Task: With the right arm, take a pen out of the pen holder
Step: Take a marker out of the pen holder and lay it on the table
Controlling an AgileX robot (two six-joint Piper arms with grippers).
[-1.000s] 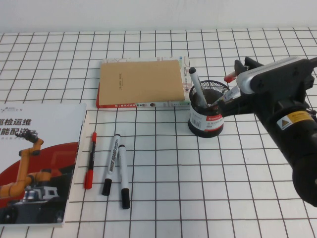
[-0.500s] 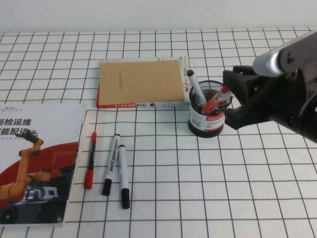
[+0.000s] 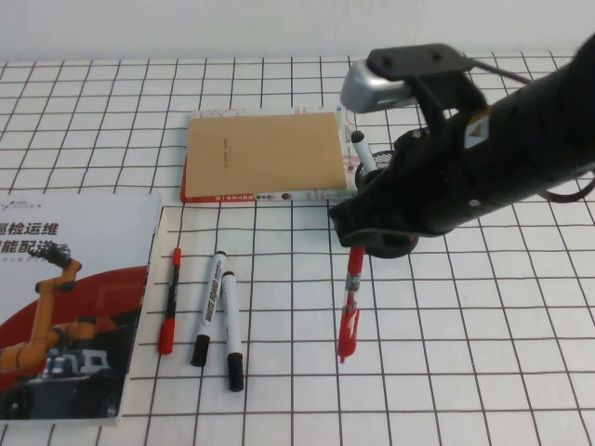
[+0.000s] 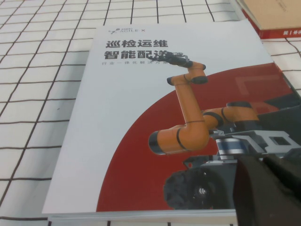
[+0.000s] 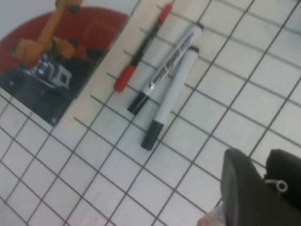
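The left gripper is parked over the brochure; its state cannot be told. The red pen, previously in the pen holder, now hangs outside it over the tabletop, clamped in the closed right gripper. Extraction appears essentially complete. The right arm hides most of the holder; one white marker remains visible.

At least six pens in all: one red pen in front of the holder, one thin red pen and two white markers left of it, more than one pen inside it. One holder, one notebook, one brochure.
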